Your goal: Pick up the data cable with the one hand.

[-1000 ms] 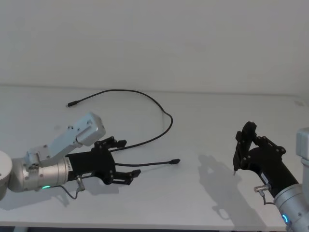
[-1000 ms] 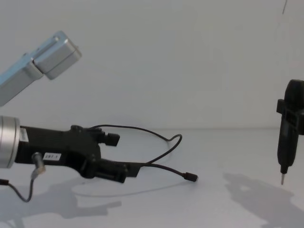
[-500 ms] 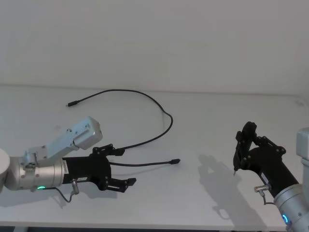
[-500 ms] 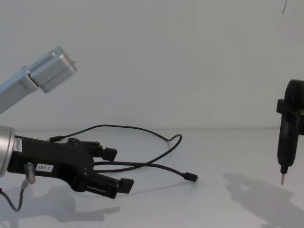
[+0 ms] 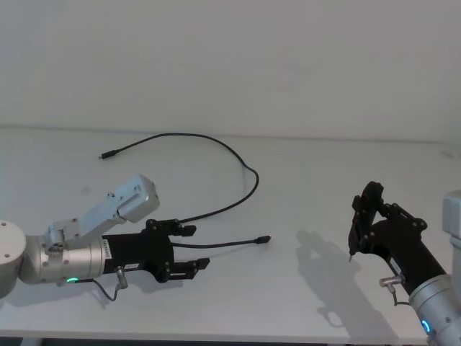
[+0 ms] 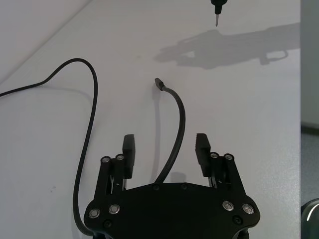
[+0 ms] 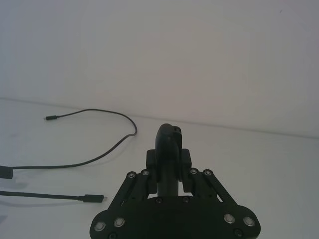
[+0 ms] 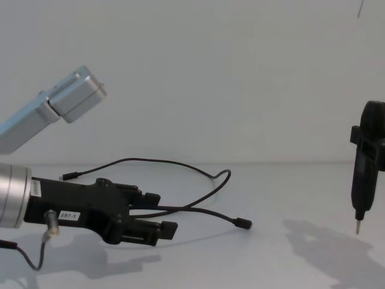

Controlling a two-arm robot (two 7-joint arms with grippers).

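Observation:
The data cable is a thin black cord lying in a wide loop on the white table. One plug lies at the far left and the other plug near the middle. My left gripper, black and blocky, sits low over the table with its fingers open. The cable's near stretch runs out between the two fingers, touching neither. From the chest the left gripper hovers just above the surface. My right gripper hangs at the right, shut on a black tool with a metal tip.
The white table ends at a front edge close below both arms, and a plain wall rises behind it. A thin grey wire dangles under the left wrist.
The left gripper drew back and down toward the near left, then came forward to the right again, fingers open throughout. The cable lies where it was. The right arm has not moved.

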